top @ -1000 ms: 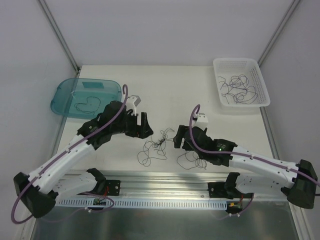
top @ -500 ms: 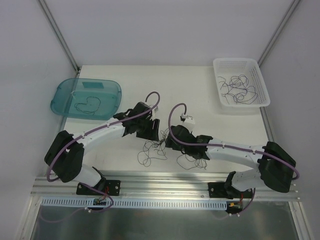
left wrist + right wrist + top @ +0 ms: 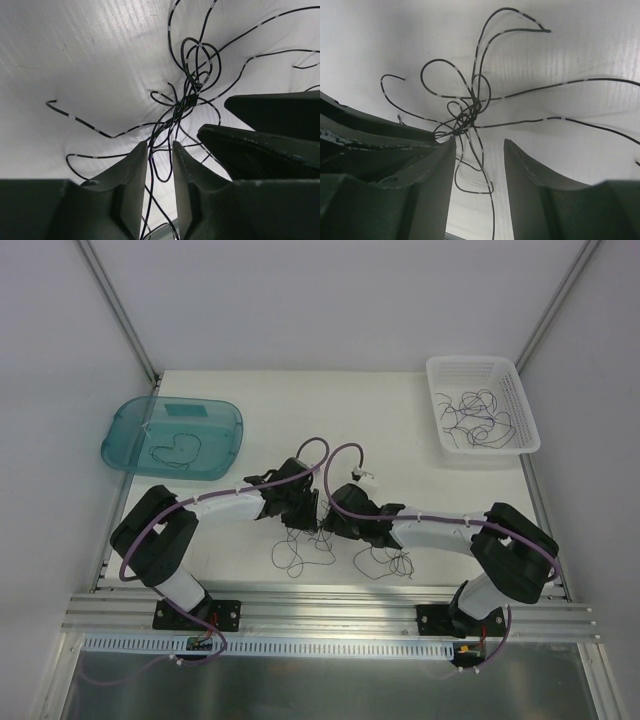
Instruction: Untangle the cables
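The cables (image 3: 322, 540) lie as one dark, thin, curly tangle on the white table, front centre, and another bunch to its right, with loops spilling toward the near edge. In the left wrist view their knot (image 3: 192, 82) sits just ahead of my left gripper (image 3: 159, 147). Its jaws stand a narrow gap apart, with a few strands running through the gap. My right gripper (image 3: 479, 145) is open wider, astride strands trailing from the knot (image 3: 467, 112). Seen from above, the left gripper (image 3: 305, 515) and right gripper (image 3: 335, 525) meet nearly tip to tip over the tangle.
A teal tray (image 3: 115, 440) at the back left holds one loose cable (image 3: 178, 448). A white basket (image 3: 470, 362) at the back right holds several more cables (image 3: 480, 410). The right gripper's fingers (image 3: 270, 150) crowd the left wrist view.
Both arms have stretched inward and down from either side until the grippers meet at the tangle. Both sets of jaws have narrowed, the left more than the right.
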Tool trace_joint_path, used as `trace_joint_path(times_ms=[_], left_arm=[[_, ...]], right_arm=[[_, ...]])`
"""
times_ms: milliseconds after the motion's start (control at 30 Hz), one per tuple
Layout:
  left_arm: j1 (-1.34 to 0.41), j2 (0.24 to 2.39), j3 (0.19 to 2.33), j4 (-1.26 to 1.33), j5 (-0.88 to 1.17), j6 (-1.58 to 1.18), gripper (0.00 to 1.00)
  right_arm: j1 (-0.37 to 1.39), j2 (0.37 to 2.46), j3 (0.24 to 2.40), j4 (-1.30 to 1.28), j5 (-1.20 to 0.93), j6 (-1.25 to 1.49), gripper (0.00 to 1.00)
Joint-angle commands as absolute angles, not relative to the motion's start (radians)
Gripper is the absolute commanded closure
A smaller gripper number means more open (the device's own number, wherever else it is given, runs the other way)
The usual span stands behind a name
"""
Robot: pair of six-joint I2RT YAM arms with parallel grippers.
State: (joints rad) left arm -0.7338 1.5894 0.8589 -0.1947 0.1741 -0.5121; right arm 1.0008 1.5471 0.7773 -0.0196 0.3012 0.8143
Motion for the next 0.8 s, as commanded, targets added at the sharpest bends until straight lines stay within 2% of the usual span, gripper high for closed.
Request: trace_joint_path(times_ms=[0,233,300,567,767], left_arm=[[-0.741,1.609,0.842,-0.14,0.17,-0.548,0.75],[-0.741,1.626,0.81,-0.115,0.158,-0.575,0.91],[-0.741,1.626,0.802,-0.112,0.156,-0.578,1.0],[-0.741,1.594,0.784,-0.109,0.155,-0.592,1.0],[-0.742,1.559,0.75,-0.086,0.179,-0.623,1.0]], right_arm=[[0.992,1.578,0.831,0.037,0.281,0.828,0.54],[0.974,1.635,0.828,0.067,0.255,0.831,0.58],[0.974,1.651,0.824,0.072,0.256,0.831,0.61],[0.953,1.672,0.805,0.092,0.275,0.804,0.76],[0.933,1.686,0.804,0.185,0.223,0.727,0.78]])
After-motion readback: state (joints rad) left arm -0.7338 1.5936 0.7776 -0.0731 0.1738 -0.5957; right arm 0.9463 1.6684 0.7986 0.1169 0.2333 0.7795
